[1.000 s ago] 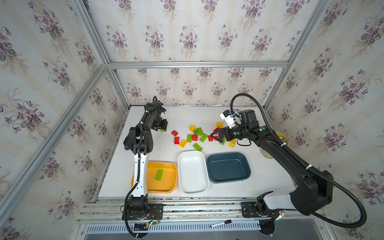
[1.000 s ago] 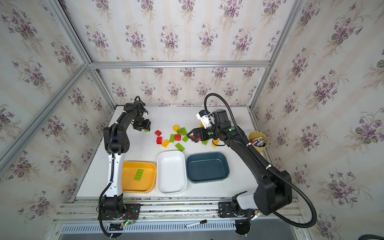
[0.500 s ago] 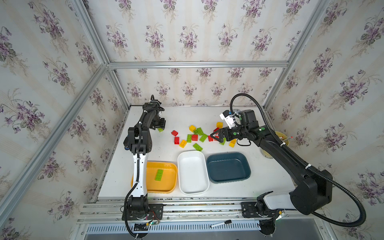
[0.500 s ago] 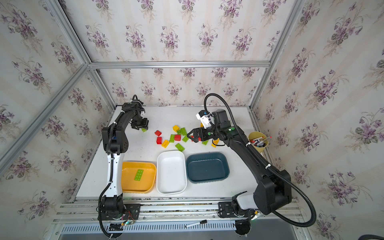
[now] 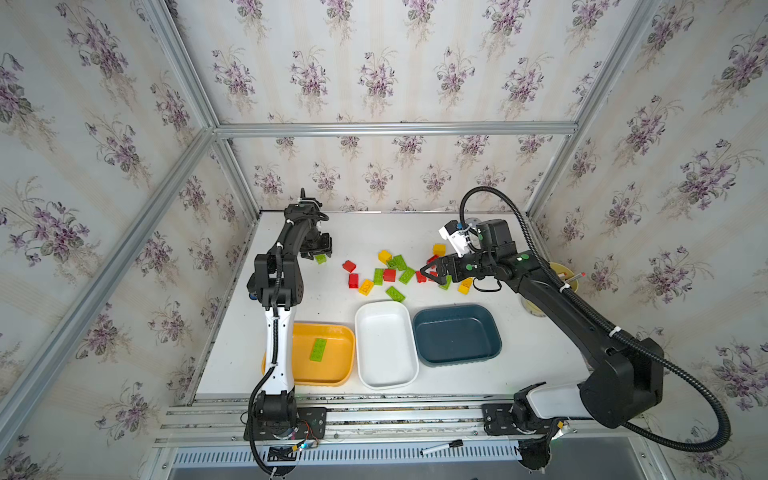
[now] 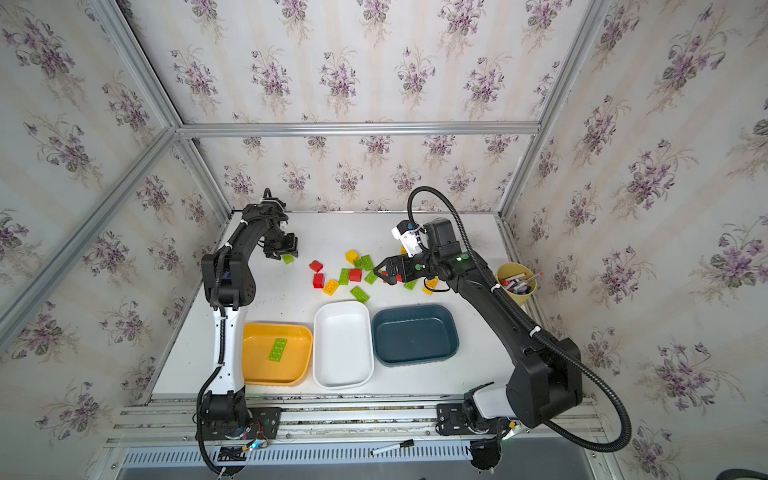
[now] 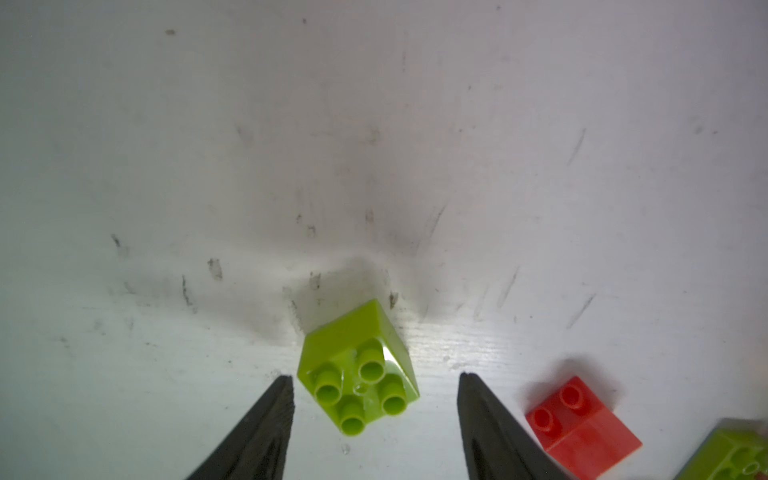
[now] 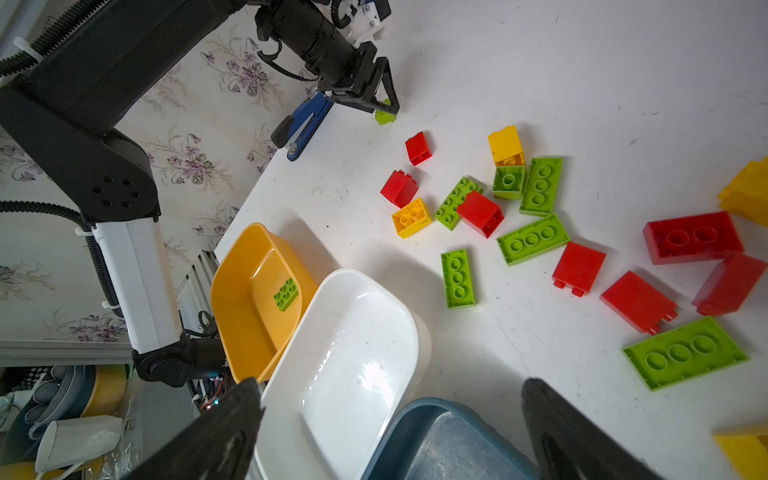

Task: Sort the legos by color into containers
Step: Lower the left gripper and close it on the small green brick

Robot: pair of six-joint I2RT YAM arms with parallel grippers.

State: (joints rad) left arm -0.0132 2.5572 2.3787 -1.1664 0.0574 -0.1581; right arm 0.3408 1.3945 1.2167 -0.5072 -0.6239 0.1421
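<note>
L fingers (image 7: 266, 424) shifted a bit, now half open each side of small green lego (image 7: 357, 374), not touching yet; grab prob next. R fingers (image 8: 573, 436) same spot, wide open, empty.

Primary brights against white and faded purple.
The legos (image 5: 390, 275) are glossy red, yellow and lime green; the desk (image 5: 374, 232) under them is white with grey scuff streaks. There is an orange-yellow tray (image 5: 336, 370), a white tray (image 5: 386, 353) and a dark teal-blue tray (image 5: 457, 340), with one lime-green brick (image 5: 318, 349) showing against the orange-yellow. The wallpaper (image 5: 374, 83) is pale cream, faintly striped, with purple flower sprigs and grey-green leaves.
</note>
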